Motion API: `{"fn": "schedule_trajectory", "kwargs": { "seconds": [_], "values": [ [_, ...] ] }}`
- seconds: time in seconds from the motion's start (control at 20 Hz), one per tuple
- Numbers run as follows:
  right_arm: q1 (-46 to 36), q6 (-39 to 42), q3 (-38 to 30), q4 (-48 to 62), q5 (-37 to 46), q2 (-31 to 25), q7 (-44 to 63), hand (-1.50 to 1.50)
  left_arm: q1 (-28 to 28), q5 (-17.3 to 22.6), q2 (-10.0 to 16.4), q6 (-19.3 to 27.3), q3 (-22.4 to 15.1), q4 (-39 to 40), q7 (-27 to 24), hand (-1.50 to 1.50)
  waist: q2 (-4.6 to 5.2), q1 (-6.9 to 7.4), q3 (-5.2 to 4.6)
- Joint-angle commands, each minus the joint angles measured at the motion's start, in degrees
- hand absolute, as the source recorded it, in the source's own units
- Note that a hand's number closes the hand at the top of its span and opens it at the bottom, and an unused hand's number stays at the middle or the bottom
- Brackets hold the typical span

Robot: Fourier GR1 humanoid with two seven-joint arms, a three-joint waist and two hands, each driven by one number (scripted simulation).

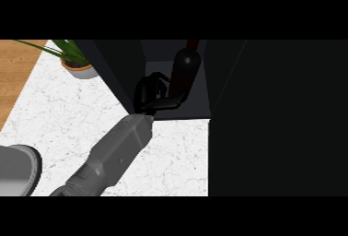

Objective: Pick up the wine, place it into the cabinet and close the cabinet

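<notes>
- Grey rounded shape [17,168] at the near-left edge is cut off; I cannot tell what it is.
- Left robot hand [151,92] is curled around the wine [183,69], just inside the cabinet [115,64] opening.
- Best to set the bottle upright, farther in, before letting go.
- Darkness hides its base; the right-hand panel [272,115] is probably the open door.

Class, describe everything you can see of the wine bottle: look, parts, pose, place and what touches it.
The wine bottle is dark and glossy, glass by its look, with a rounded shoulder narrowing to a reddish neck at the top. It looks roughly upright inside the open dark cabinet. The left hand curls round its lower body from the view's left; its base is hidden.
</notes>
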Motion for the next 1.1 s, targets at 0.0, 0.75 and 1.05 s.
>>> {"fn": "schedule_trajectory", "kwargs": {
  "seconds": [0.0,0.75,1.05],
  "values": [
    [-1.0,-0.1,-1.0,0.4,-1.4,-0.7,0.8,-1.5,-2.8,1.3,0.0,0.6,-0.5,2.5,-0.2,1.5,-0.03,-0.45,0.01],
    [3.3,2.0,-2.1,-1.2,-2.4,-0.9,-2.1,-1.5,-4.5,1.7,0.0,-2.2,6.2,11.2,-9.1,1.5,-0.1,-0.13,0.04],
    [-2.7,-1.7,0.8,0.8,1.9,0.5,0.3,-1.5,-2.5,-0.3,0.8,-4.7,5.2,10.3,-13.9,-1.5,-0.18,0.9,0.01]
  ]
}}
